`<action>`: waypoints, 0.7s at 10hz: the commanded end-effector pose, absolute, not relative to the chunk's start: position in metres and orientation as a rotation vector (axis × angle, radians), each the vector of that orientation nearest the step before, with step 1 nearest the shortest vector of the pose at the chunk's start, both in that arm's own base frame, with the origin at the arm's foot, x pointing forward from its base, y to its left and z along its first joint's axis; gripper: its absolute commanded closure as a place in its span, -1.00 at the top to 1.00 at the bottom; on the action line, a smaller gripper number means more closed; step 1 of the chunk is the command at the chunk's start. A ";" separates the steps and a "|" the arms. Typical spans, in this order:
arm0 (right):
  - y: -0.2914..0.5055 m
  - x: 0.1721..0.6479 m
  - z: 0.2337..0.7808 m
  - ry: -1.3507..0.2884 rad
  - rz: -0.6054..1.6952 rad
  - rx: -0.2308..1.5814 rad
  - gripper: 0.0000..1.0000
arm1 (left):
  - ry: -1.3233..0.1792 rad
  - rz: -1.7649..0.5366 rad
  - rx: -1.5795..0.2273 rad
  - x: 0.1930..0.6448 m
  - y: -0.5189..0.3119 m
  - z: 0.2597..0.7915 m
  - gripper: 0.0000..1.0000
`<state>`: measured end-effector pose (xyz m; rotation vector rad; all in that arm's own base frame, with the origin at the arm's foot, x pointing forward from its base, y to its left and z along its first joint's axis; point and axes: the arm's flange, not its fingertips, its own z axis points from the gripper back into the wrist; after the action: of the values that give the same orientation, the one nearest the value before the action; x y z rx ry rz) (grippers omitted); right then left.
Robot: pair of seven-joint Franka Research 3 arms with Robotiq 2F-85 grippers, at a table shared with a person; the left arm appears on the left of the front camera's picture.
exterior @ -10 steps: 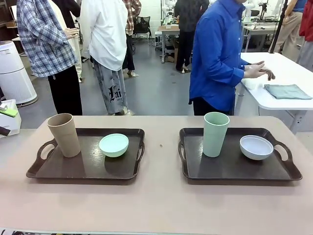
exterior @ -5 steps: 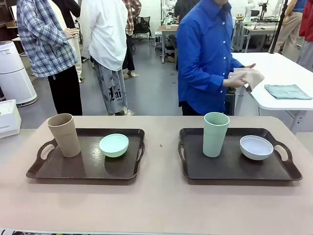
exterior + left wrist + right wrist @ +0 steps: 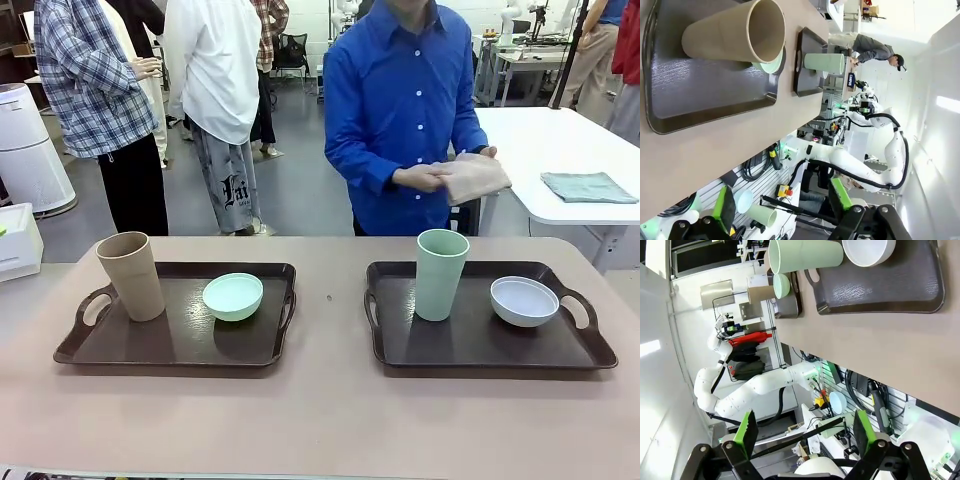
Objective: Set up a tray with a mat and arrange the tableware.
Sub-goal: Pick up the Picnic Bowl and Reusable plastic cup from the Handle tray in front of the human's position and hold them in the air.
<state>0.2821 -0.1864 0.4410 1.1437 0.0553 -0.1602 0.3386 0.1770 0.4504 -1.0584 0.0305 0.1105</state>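
Two dark brown trays lie side by side on the table. The left tray [image 3: 170,345] holds a tan cup [image 3: 131,275] and a mint-green bowl [image 3: 233,296]. A pale green cup [image 3: 441,273] and a white bowl [image 3: 524,301] stand on the right tray [image 3: 470,345]. At the far side a person in a blue shirt holds a folded tan mat [image 3: 470,178] in both hands, above and behind the right tray. My left gripper [image 3: 782,207] is open and empty, back from the tan cup [image 3: 735,32]. Back from the pale green cup [image 3: 805,255] and white bowl [image 3: 869,251], my right gripper [image 3: 805,435] is open and empty too.
A folded teal cloth [image 3: 588,186] lies on a white side table [image 3: 560,140] at the back right. Several people stand behind the table at the left. Bare tabletop [image 3: 330,300] separates the trays and runs along the front edge.
The person has turned from the white side table to face this table, bringing the tan mat in both hands. Trays, cups and bowls have not moved.
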 end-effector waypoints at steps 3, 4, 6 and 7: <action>-0.184 0.279 0.440 0.043 -0.149 1.154 1.00 | 0.019 0.104 -1.067 0.332 0.177 0.451 1.00; -0.184 0.279 0.440 0.043 -0.149 1.154 1.00 | 0.019 0.104 -1.067 0.332 0.177 0.451 1.00; -0.184 0.279 0.440 0.043 -0.149 1.154 1.00 | 0.019 0.104 -1.067 0.332 0.177 0.451 1.00; -0.184 0.279 0.440 0.043 -0.149 1.154 1.00 | 0.019 0.104 -1.067 0.332 0.177 0.451 1.00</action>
<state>0.2825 -0.1857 0.4411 1.1417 0.0562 -0.1584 0.3375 0.1787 0.4504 -1.0576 0.0277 0.1152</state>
